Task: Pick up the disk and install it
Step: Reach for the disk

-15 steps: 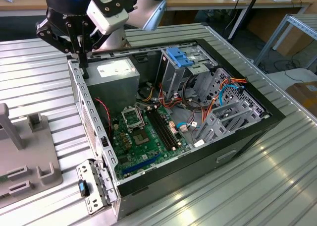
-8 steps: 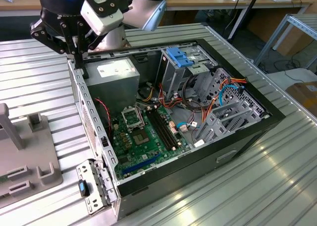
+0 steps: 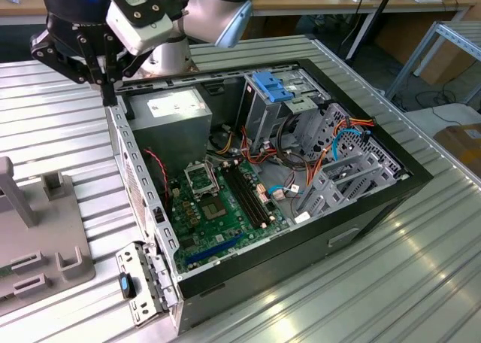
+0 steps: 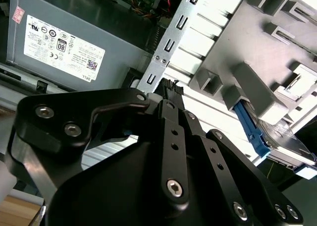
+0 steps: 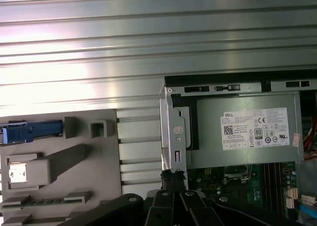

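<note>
Pincer (image 5: 173, 176) closed, empty, nr case (image 5: 174, 132) edge; disk (image 4: 287, 139) half hidden behind grey fixture (image 4: 257, 87).

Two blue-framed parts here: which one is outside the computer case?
The disk on the grey holder beside the case. The other blue bracket sits inside the case, on the drive cage.

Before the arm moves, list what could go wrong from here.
1. The gripper is shut and appears close to the computer case's metal wall; a low sideways move might strike it.
2. The disk sits in the grey holder among raised posts; an off-line approach could hit one.
3. Loose cables lie across the case's inside; they might snag the disk going in.
</note>
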`<state>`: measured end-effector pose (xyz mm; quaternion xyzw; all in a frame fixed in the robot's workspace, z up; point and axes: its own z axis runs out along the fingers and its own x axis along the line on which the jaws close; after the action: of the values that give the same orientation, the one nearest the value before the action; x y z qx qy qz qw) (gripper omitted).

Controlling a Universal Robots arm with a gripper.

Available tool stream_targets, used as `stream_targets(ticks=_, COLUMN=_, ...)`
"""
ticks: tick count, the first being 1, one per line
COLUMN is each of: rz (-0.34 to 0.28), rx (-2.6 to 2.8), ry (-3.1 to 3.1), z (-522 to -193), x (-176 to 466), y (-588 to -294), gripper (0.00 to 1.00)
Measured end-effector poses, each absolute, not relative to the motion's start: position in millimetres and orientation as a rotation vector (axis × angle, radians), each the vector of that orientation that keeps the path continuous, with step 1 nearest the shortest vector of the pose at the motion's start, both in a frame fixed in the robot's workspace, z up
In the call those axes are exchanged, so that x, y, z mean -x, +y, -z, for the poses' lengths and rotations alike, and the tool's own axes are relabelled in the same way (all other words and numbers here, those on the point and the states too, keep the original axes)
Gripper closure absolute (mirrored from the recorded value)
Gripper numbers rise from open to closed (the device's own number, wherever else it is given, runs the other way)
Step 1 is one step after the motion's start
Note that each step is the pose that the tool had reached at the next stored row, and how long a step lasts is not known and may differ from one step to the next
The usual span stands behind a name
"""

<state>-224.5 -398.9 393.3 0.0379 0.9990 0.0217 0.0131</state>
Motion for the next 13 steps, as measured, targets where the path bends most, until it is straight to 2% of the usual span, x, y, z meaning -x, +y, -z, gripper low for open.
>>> stream_targets(ticks=13, rz=-0.068, rx=-0.118, ry=3.113, z=-393.3, x=234.8, y=-398.9, gripper=0.89)
